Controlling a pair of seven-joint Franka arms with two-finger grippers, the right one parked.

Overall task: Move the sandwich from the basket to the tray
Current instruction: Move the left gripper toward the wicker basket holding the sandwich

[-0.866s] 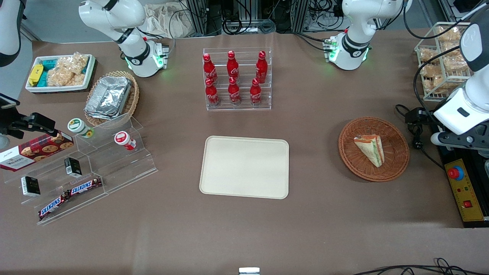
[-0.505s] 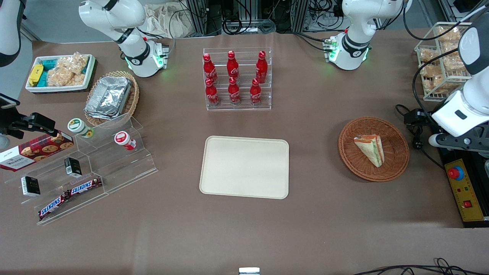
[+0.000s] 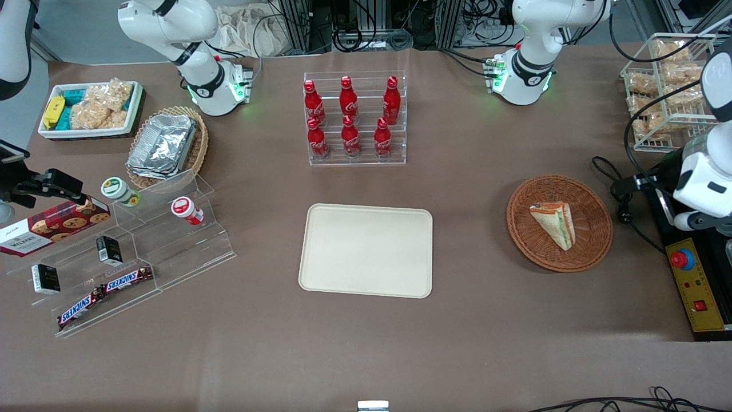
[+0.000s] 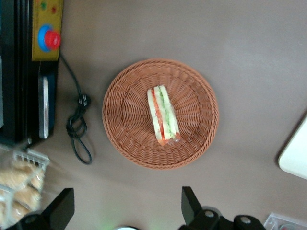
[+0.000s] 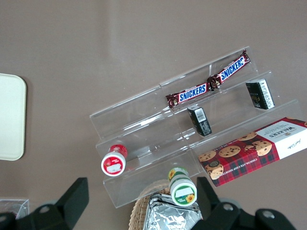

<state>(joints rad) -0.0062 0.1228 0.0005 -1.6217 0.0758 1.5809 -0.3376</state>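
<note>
Sandwich (image 3: 553,224) lies in basket (image 3: 595,245), wrapped, stripes of orange, green, red showing, nothing touching it. Basket sits on brown counter (image 3: 469,320), toward working arm's end. Hand (image 4: 124,211) hovers high above counter, fingers (image 4: 191,206) spread wide, gripping nothing, basket and sandwich in plain sight under it. Tray (image 3: 320,269) flat mid-counter, well apart from basket, bare. Bottle rack (image 3: 355,118) stands farther from front camera than tray. E-stop box (image 3: 695,284) just beside basket at counter edge.

Hand (image 4: 125,208) and tray (image 4: 295,158) edge-cropped
</note>
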